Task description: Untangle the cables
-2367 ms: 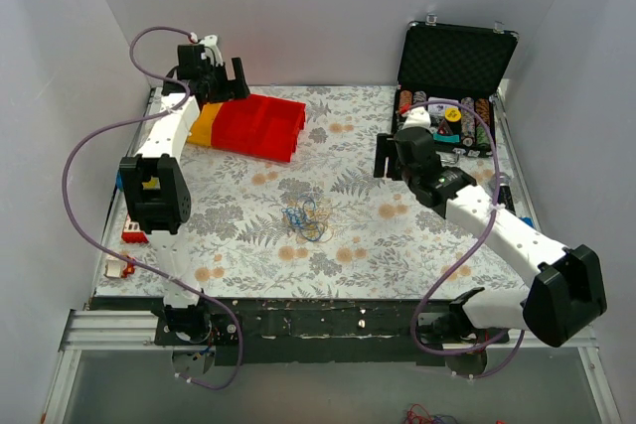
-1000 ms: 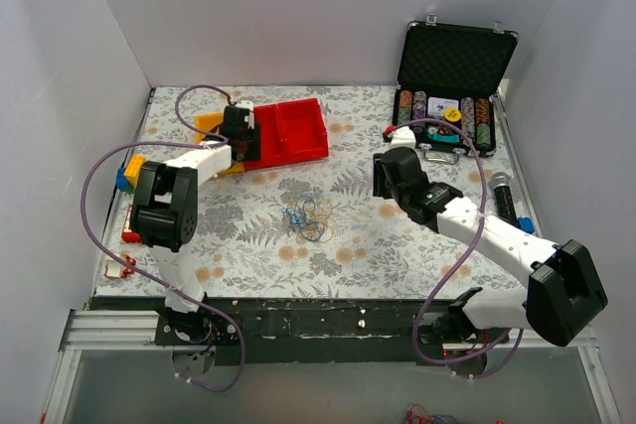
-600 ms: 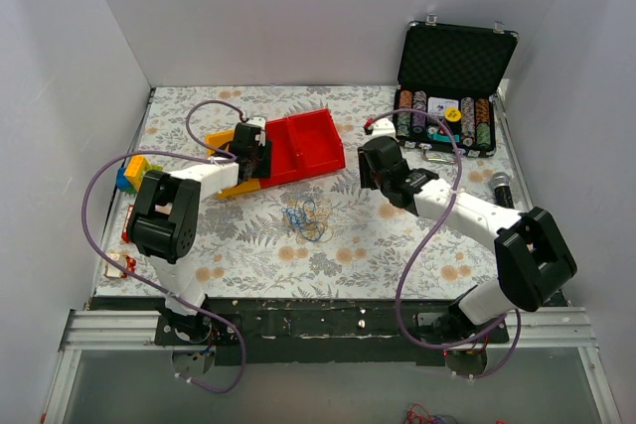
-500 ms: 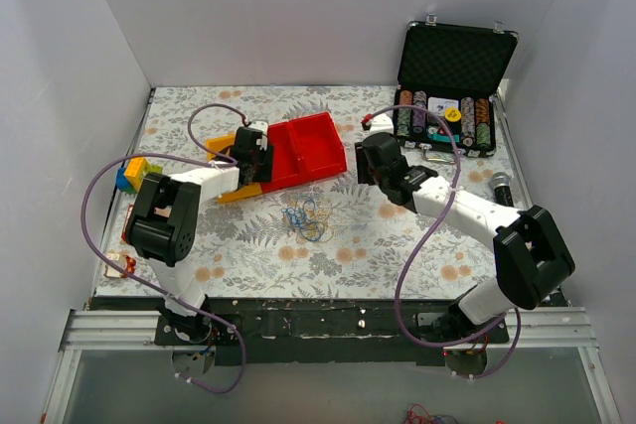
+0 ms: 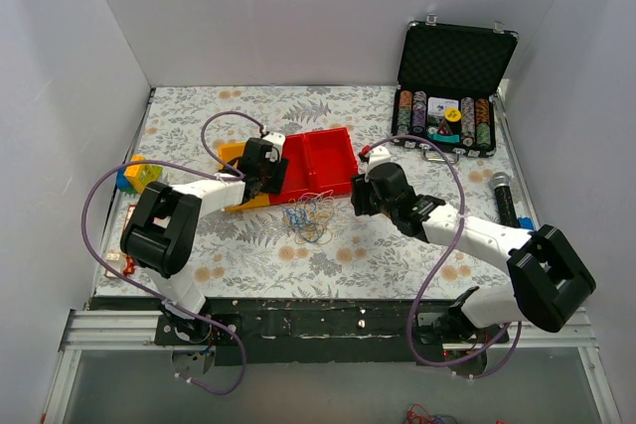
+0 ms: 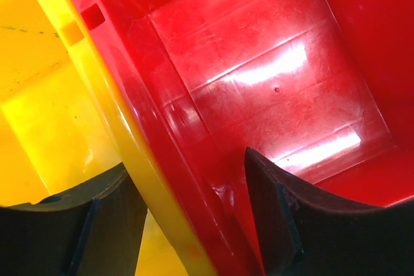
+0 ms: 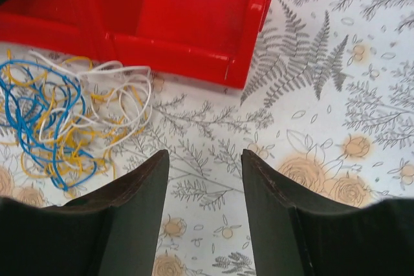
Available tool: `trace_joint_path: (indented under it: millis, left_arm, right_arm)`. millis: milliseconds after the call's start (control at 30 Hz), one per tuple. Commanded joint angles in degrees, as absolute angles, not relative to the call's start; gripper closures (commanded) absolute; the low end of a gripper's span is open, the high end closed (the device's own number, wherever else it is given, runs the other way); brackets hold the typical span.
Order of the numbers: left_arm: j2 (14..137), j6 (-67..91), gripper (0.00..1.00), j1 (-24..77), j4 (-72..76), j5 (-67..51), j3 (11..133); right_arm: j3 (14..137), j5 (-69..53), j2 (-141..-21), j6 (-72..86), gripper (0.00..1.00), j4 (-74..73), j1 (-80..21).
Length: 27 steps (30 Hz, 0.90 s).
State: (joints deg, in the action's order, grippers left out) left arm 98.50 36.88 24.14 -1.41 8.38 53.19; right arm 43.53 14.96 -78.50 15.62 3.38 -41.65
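cables [image 7: 58, 121] are what the coming move turns on, so we start at the right gripper [image 7: 204, 179]. its two fingers stand apart with nothing between them, over the flowered cloth [image 7: 310, 95].

from there the bundle lies off to the left of the fingers in the wrist view, not between them, and part of it runs past the left edge of that view. in the overhead view the cables sit near this gripper, toward the robot's left of it. they lie on the cloth just at the near wall of the red tray [image 7: 174, 53], with a whitish loop at or against that wall.

we see no clear long axis: it is a loose, roundish clump of blue, yellow-orange and whitish loops.

the left gripper [image 6: 187, 163] is beyond the clump, to its left and over the tray. its fingers are open either side of the wall where the tray's red and yellow parts meet, so it is occupied.

we judge the right arm the free one and about as near. it would need to swing left before closing.
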Motion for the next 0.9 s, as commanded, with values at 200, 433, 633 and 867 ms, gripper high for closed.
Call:
trace_joint_path:
  millis: [200, 433, 633, 867]
  left_arm:
    - [95.81, 38.85, 0.15, 24.87, -7.99, 6.68, 58.36]
    - [86.94, 34.82, 0.02, 24.87, -17.03, 1.33, 59.94]
    - [80.69, 31.2, 0.02, 25.05, -21.71, -6.51, 60.47]
    - [80.77, 35.68, 0.02, 25.14, -24.43, -5.71, 60.56]
  right_arm:
    - [41.74, 9.14, -75.49, 15.03, 0.32, 9.4, -43.68]
    - [44.91, 4.14, -80.94, 13.45, 0.32, 13.35, -43.94]
    - [43.51, 0.62, -81.47, 15.99, 0.32, 19.15, -46.57]
    - [48.24, 2.28, -88.49, 15.12, 0.3, 20.48, -53.78]
